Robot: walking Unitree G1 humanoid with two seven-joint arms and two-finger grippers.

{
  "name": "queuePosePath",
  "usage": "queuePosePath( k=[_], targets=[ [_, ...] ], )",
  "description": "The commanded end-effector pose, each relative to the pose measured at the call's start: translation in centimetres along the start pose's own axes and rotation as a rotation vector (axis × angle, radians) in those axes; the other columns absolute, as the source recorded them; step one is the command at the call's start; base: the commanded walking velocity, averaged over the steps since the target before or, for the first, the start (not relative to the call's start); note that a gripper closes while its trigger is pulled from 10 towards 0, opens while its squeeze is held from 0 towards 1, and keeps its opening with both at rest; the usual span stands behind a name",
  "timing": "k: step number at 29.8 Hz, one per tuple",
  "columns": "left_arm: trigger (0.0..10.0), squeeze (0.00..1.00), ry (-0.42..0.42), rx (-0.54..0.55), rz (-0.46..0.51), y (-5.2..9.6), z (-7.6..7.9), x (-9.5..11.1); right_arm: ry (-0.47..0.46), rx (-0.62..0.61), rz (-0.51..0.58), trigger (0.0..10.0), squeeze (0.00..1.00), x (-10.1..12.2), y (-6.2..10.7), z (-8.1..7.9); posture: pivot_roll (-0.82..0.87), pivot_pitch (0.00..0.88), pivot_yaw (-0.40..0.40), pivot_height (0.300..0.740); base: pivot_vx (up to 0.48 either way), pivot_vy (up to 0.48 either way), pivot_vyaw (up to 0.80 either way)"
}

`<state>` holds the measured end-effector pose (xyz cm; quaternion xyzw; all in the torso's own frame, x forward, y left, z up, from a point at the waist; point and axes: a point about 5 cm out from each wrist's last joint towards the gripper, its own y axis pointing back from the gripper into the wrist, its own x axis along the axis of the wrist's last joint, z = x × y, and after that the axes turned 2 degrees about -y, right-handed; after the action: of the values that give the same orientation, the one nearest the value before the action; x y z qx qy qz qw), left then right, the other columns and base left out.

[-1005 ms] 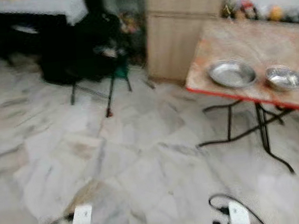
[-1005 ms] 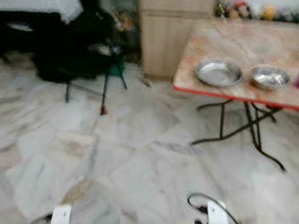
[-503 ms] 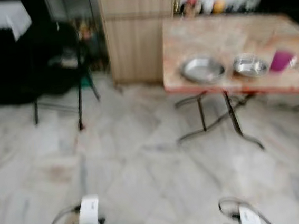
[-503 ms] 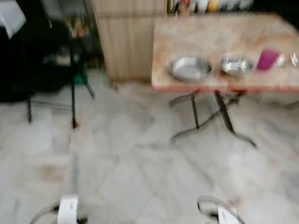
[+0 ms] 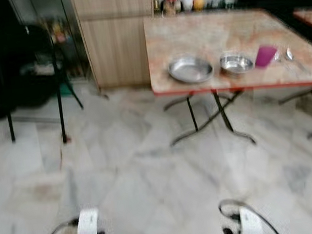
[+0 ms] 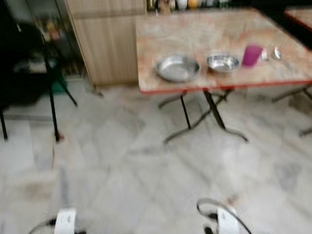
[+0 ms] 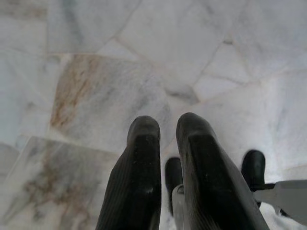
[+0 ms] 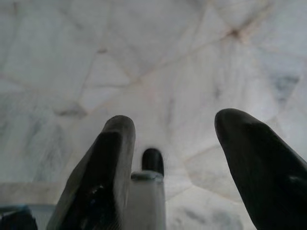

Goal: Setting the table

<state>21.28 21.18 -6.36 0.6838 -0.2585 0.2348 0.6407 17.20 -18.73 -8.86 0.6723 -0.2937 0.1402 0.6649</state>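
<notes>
A folding table (image 5: 220, 33) with a marbled top and red edge stands ahead to the right. Near its front edge sit a steel plate (image 5: 190, 69), a steel bowl (image 5: 236, 63), a magenta cup (image 5: 265, 55) and some cutlery (image 5: 289, 55). Both arms hang low over the marble floor, far short of the table. My left gripper (image 7: 165, 125) points down at the tiles with its fingers together and nothing between them. My right gripper (image 8: 175, 123) also points at the floor, fingers spread apart and empty.
A wooden cabinet (image 5: 116, 35) stands against the back wall left of the table, with jars (image 5: 189, 2) behind the table. A black chair and dark clutter (image 5: 27, 74) fill the left. A second red-edged table (image 5: 309, 18) shows at far right. Marble floor (image 5: 150, 173) lies between.
The camera has swung to the right: the table has shifted towards the middle of the view, and the cutlery has come into sight. Both arms still hang low.
</notes>
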Motion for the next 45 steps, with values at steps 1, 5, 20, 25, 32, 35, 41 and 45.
queuePosePath(
  k=[1,5,20,25,32,35,41,45],
  targets=[
    [10.0,0.00,-0.004,-0.011,0.003,-0.1,0.3,0.2,0.001,-0.019,-0.008,10.0,0.00,-0.3,0.1,0.4,0.06,0.000,-0.027,0.740,0.000,-0.469,0.00],
    [10.0,0.00,-0.002,-0.012,0.002,-0.1,0.3,0.1,0.003,-0.017,-0.008,10.0,0.00,-0.3,0.1,0.2,0.06,0.000,-0.027,0.740,0.000,-0.472,0.00],
    [10.0,0.00,0.005,-0.011,0.002,-0.1,0.4,0.1,0.007,-0.027,-0.010,10.0,0.00,-0.4,0.2,1.0,0.06,0.000,-0.029,0.740,0.000,-0.293,0.00],
    [10.0,0.00,0.031,-0.005,0.018,-0.1,0.2,0.4,0.006,-0.028,-0.009,10.0,0.00,-0.4,0.2,1.2,0.06,0.000,-0.028,0.740,0.000,0.000,0.00],
    [10.0,0.00,0.032,-0.017,0.015,-0.1,0.2,0.3,0.002,-0.028,0.003,10.0,0.00,-0.2,0.2,1.3,0.06,0.000,-0.031,0.740,0.000,0.000,0.00],
    [10.0,0.00,0.035,-0.025,0.012,-0.1,0.4,0.3,0.013,-0.027,0.008,10.0,0.00,0.1,0.2,1.3,0.05,0.000,-0.030,0.740,0.000,0.000,0.00],
    [10.0,0.00,0.037,-0.033,0.013,-0.1,0.5,0.3,0.011,-0.029,0.015,10.0,0.00,0.3,0.1,1.3,0.05,0.000,-0.031,0.740,0.040,0.000,0.00],
    [10.0,0.00,0.036,-0.037,0.015,-0.1,0.5,0.4,0.008,-0.029,0.020,10.0,0.00,0.5,0.1,1.3,0.05,0.000,-0.031,0.740,0.251,0.000,0.00]
  ],
)
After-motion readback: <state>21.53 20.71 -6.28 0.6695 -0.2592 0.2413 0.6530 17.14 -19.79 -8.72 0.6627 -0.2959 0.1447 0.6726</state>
